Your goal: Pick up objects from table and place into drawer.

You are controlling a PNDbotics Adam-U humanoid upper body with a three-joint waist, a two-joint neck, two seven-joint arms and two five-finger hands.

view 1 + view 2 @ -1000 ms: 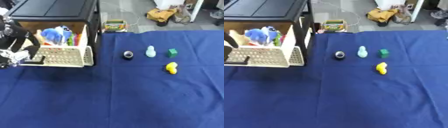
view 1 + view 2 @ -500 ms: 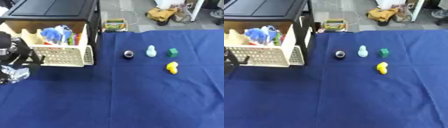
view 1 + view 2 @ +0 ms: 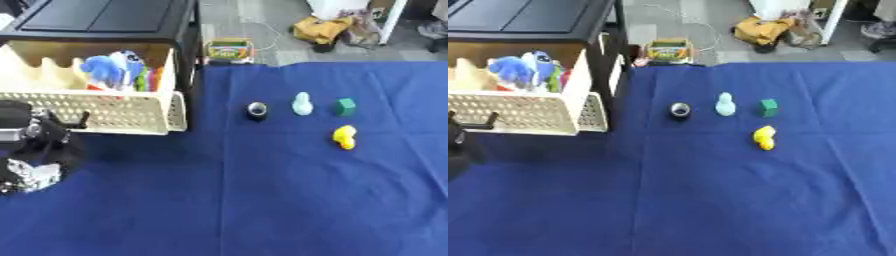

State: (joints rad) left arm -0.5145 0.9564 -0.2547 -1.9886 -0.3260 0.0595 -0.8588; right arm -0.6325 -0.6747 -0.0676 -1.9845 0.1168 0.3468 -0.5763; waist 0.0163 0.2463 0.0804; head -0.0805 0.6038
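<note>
four small objects were seen on the blue cloth (image 3: 262,200) right of centre: a black ring-shaped piece (image 3: 256,110), a pale mint bottle-like figure (image 3: 302,104) just beside it, a green cube (image 3: 346,106) further right, and a yellow piece (image 3: 344,137) below the cube, apart from it. at the upper left of the frame the cream perforated drawer (image 3: 96,112) was seen pulled out of the black cabinet (image 3: 105,20), with a blue soft toy (image 3: 109,69) and other colourful items lying in it. the left hand (image 3: 39,155) was found at the lower left edge, below the drawer front; whether its fingers were spread or curled could not be told, and nothing could be made out in its grasp. a colourful box (image 3: 228,50) was seen on the floor beyond the cloth.
</note>
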